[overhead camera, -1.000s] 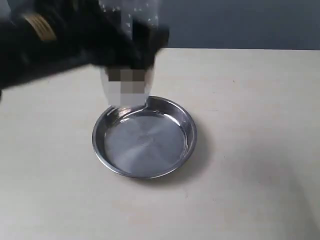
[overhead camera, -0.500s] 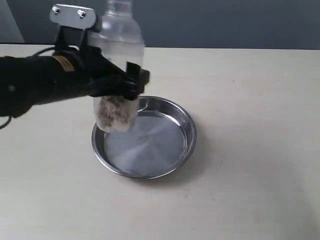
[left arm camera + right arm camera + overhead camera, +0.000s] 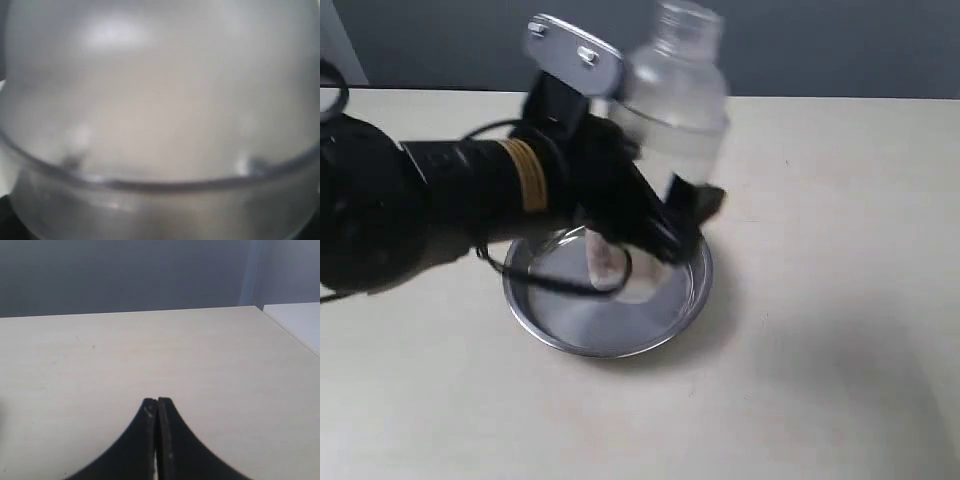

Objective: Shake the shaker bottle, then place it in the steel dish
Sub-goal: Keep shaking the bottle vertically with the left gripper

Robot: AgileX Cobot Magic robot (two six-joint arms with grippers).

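Over steel dish (image 3: 552, 338), tilted frosted shaker bottle (image 3: 675, 115) (left gripper (image 3: 658, 228) pinching), right gripper (image 3: 157, 404) closed

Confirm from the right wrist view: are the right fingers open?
No, the right fingers are pressed together with no gap between them, above the table.

1. You see your right gripper (image 3: 157, 402) with its two black fingers (image 3: 172, 440) pressed flat together, their tips touching.
2. Under and ahead of it lies a pale beige table (image 3: 210, 355), marked by a few tiny dark specks (image 3: 93, 346).
3. Beyond the table's far edge stands a plain grey-blue wall (image 3: 125, 275).
4. Past one corner of the table you see a lighter, whitish surface (image 3: 297, 320); what it is cannot be told.
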